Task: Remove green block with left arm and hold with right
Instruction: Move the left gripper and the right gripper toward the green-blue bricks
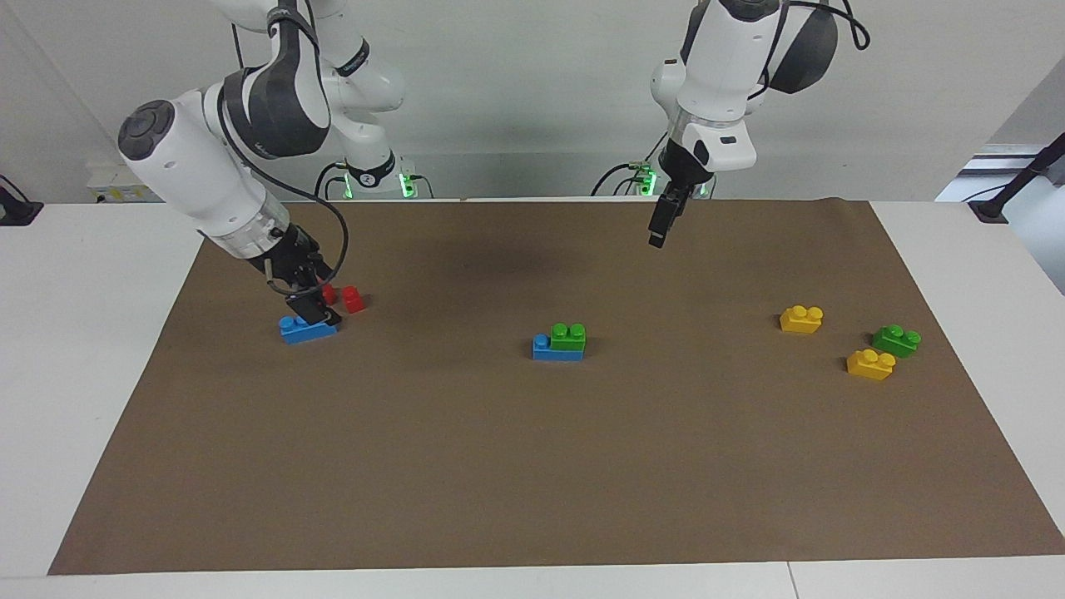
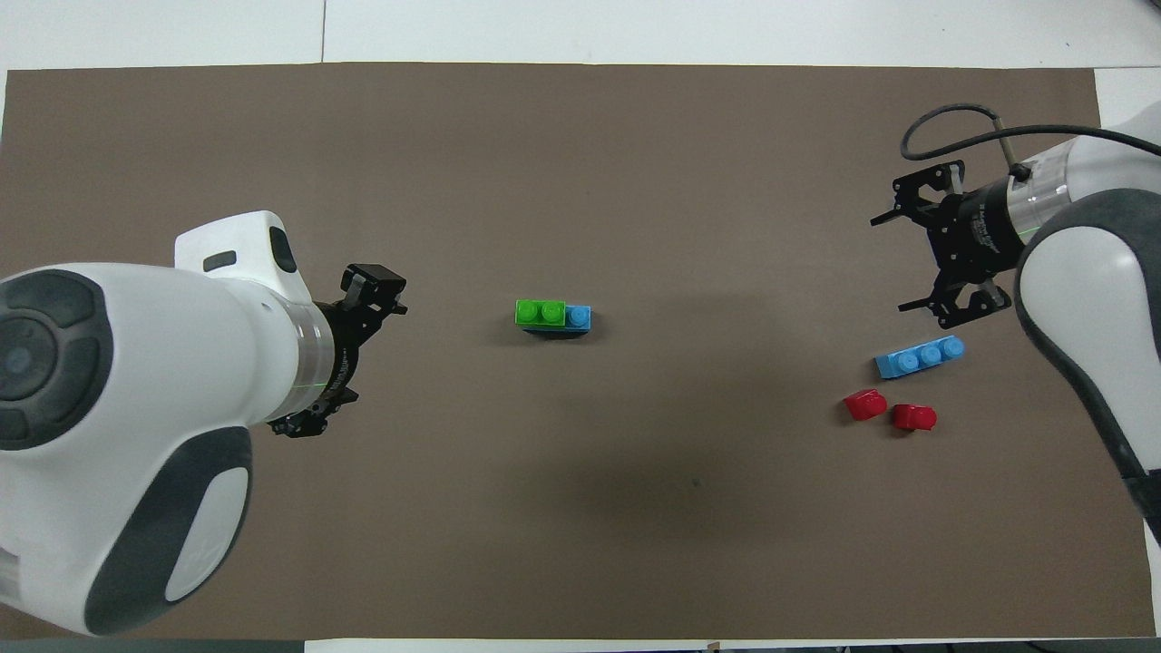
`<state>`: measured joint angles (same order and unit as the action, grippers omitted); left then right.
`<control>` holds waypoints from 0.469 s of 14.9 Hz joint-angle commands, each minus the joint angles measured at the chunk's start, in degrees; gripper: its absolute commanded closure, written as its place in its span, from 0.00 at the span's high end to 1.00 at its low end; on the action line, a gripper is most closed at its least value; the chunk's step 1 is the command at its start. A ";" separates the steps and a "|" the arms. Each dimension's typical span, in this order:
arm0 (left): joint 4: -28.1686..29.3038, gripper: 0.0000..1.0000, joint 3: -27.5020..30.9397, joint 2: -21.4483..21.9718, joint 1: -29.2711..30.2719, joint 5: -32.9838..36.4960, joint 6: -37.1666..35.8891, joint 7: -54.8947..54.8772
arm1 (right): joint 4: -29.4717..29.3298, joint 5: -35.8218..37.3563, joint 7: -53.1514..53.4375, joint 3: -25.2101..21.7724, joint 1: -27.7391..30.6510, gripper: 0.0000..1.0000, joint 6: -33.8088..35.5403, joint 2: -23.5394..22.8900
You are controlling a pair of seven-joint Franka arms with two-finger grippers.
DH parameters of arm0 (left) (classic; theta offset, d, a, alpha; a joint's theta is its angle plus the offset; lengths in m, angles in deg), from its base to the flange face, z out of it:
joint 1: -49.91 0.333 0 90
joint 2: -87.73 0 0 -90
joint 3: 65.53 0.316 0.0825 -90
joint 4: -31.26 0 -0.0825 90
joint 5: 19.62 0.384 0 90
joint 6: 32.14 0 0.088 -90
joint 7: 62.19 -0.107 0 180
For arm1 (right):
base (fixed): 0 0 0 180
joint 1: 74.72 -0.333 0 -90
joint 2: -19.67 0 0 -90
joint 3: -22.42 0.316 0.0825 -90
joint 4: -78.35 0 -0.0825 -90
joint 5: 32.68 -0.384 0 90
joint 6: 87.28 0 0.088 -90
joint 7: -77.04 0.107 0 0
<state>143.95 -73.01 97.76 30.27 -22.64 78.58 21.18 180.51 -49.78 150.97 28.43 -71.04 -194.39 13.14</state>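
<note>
The green block (image 1: 569, 335) (image 2: 541, 312) has two studs and sits on a blue brick (image 1: 556, 351) (image 2: 579, 317) in the middle of the mat. One blue stud shows beside it. My left gripper (image 1: 661, 226) (image 2: 367, 299) hangs in the air over bare mat, well apart from the stack and holding nothing that I can see. My right gripper (image 1: 314, 314) (image 2: 952, 272) is high at the right arm's end of the table, well above a second blue three-stud brick (image 1: 308, 329) (image 2: 921, 355).
Two small red pieces (image 1: 353, 299) (image 2: 865, 404) lie beside the second blue brick, nearer to the robots. Toward the left arm's end lie two yellow bricks (image 1: 801, 319) (image 1: 870, 363) and another green brick (image 1: 896, 339). The brown mat (image 1: 532, 466) covers the table.
</note>
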 commanded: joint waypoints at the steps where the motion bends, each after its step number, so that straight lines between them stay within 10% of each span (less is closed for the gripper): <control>1: 3.50 1.00 0.89 -0.18 -3.47 -0.84 4.93 10.20 | 4.96 -2.41 7.53 -0.04 -3.67 1.00 -4.94 0.99; 7: 1.40 1.00 0.98 -9.49 -7.52 -0.67 10.55 26.66 | 7.17 -8.13 14.47 -0.12 -8.76 1.00 -10.65 -1.21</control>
<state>146.56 -73.02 91.48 24.14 -22.65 86.91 43.15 186.07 -56.62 161.87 28.47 -76.92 -202.05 12.05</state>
